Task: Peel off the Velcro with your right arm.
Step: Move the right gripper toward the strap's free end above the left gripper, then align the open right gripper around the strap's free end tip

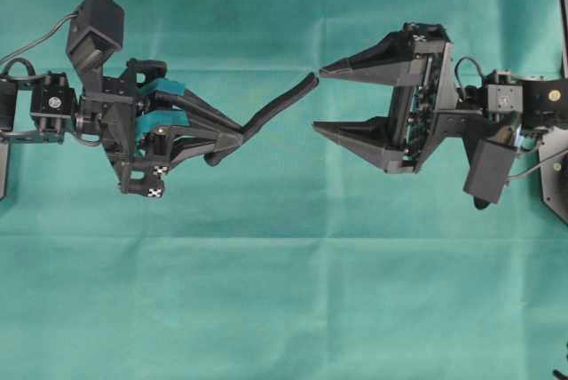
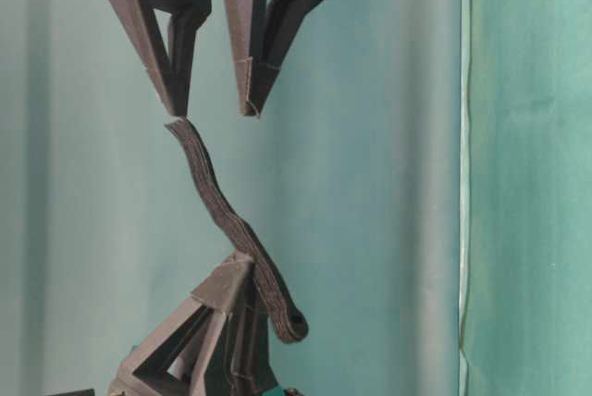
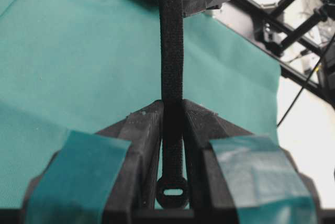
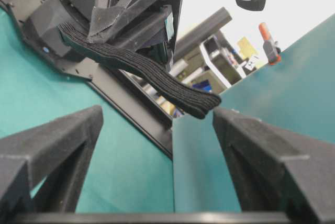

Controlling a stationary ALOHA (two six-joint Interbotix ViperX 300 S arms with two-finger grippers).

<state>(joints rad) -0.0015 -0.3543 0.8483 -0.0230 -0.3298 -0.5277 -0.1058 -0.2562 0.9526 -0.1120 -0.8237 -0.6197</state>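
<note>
The Velcro point(image 1: 280, 102) is a black strip held up above the green cloth. My left gripper point(image 1: 241, 138), with teal tape on its fingers, is shut on it near its looped end point(image 3: 171, 191). The strip point(image 3: 171, 51) runs out from the closed fingertips towards the right arm. My right gripper point(image 1: 318, 98) has all-black pointed fingers and stands wide open, with nothing between them. The strip's free end point(image 4: 204, 103) lies just off the tip of one right finger point(image 4: 230, 124). In the table-level view the Velcro point(image 2: 222, 211) curves from the left gripper point(image 2: 242, 266) up to the right gripper point(image 2: 215, 114).
Green cloth point(image 1: 284, 291) covers the table under both arms. In the right wrist view, a black frame rail point(image 4: 131, 109) runs along the cloth's edge. Beyond it are an upright green panel point(image 4: 293, 72) and an orange-handled clamp point(image 4: 268, 43).
</note>
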